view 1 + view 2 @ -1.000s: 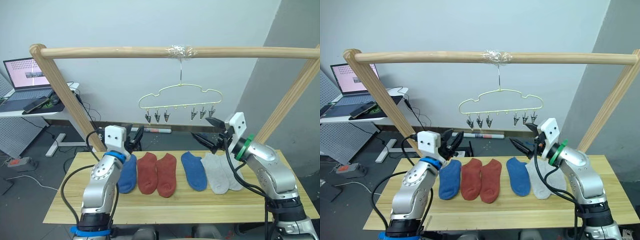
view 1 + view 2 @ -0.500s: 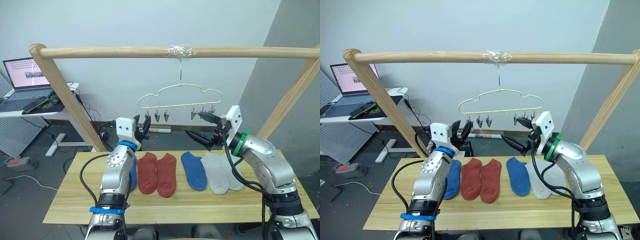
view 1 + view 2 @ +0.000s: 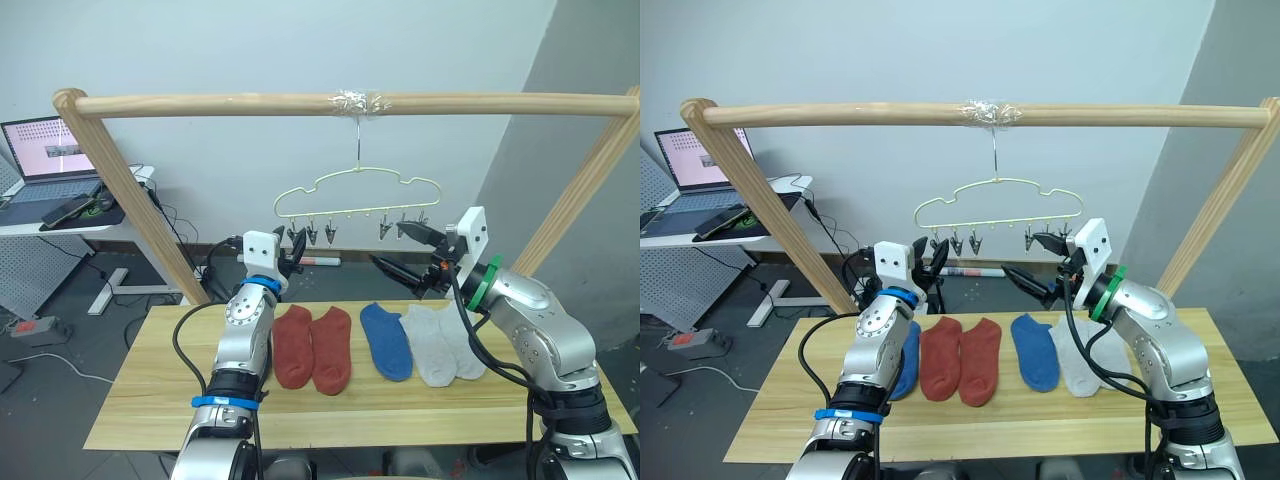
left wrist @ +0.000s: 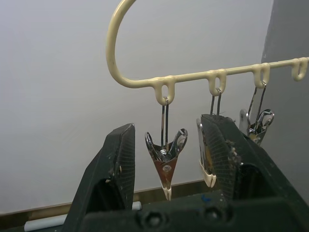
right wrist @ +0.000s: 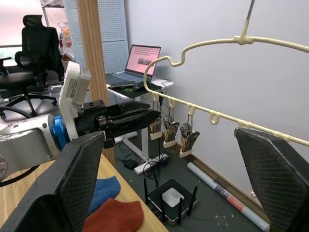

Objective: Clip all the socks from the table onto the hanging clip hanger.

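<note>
risk: my left pincer (image 4: 166, 193) sits around the end clip (image 4: 165, 159), nothing pinched. Squeezing off-centre would likely just swing the clip hanger (image 3: 357, 196).
left pincer: part open, holding nothing, one finger each side of that clip.
right pincer (image 3: 408, 252): open too, empty, just below the hanger's far clips.
socks (image 3: 368, 343): six flat ankle socks, blue, rust-red, grey, on the table (image 3: 160, 410) below both pincers.
hanger look: thin pale wavy wire, small metal clips dangling.

no words can be read anywhere (the laptop screen (image 3: 42, 148) included).
</note>
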Motion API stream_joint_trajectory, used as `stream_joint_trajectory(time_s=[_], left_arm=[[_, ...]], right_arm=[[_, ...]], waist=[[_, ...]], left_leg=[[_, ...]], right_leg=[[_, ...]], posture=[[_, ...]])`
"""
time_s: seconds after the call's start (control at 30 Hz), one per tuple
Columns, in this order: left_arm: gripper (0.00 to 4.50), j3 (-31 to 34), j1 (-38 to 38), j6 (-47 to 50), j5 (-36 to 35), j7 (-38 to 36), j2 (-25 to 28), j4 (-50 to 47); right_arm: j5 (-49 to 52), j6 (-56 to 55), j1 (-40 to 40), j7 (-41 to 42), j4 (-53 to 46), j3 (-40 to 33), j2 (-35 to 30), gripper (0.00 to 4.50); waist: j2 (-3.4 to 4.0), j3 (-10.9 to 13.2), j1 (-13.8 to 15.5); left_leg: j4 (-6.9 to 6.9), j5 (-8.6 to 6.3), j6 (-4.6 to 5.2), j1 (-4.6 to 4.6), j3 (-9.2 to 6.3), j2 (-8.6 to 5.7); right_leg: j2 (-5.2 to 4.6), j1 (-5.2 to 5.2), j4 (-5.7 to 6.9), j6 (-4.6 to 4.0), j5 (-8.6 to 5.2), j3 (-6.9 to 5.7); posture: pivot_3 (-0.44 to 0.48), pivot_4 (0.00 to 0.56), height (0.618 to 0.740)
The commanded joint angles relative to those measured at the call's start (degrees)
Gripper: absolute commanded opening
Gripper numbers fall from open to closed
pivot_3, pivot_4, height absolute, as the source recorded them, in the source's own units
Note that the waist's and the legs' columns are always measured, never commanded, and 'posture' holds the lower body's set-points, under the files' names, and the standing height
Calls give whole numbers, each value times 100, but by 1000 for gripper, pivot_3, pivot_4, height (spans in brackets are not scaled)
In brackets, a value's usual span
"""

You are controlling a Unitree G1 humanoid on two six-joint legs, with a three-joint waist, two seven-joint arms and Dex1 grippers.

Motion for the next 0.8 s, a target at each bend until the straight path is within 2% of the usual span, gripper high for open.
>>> stream_joint_trajectory(time_s=[0.03, 0.8], left_arm=[[2378, 64, -229, -205, 60, 42, 29, 45], [2378, 88, -367, -434, 70, 127, -18, 423]], right_arm=[[111, 4, -30, -39, -236, -148, -37, 4500], [190, 132, 72, -75, -454, -138, -53, 4500]], waist=[[0, 0, -10], [-3, 2, -27]], left_leg=[[0, 0, 0, 0, 0, 0], [2, 0, 0, 0, -1, 0]], right_leg=[[0, 0, 1, 0, 0, -1], [0, 1, 1, 3, 2, 0]], posture=[[-138, 4, 740], [-153, 20, 740]])
